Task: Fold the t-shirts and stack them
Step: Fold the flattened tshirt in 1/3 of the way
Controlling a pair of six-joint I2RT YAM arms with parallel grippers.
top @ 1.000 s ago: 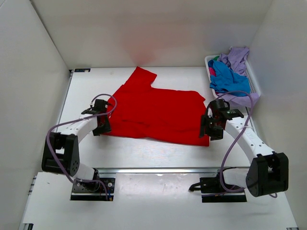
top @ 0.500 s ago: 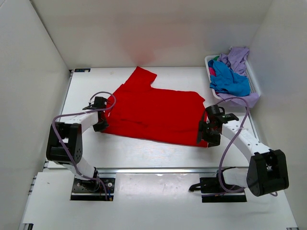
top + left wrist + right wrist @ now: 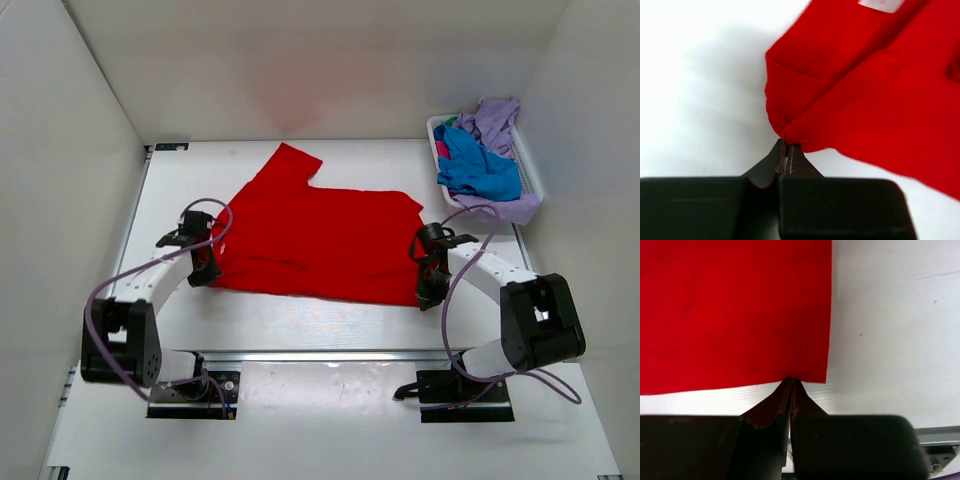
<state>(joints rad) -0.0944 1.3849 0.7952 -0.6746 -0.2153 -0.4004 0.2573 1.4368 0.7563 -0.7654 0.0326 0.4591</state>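
Observation:
A red t-shirt lies spread on the white table, one sleeve pointing to the back. My left gripper is shut on the shirt's near left corner; in the left wrist view the red t-shirt bunches into folds at the tips of that gripper. My right gripper is shut on the near right corner; in the right wrist view the hem of the red t-shirt runs into that gripper. A blue t-shirt and a lavender t-shirt lie heaped in the basket.
A white slatted basket stands at the back right against the right wall. White walls enclose the table on the left, back and right. A metal rail runs across the near edge in front of the arm bases.
Both grippers have closed on the near corners of the red shirt. Both arms have drawn in low to the table, and the shirt's near edge has shifted slightly.

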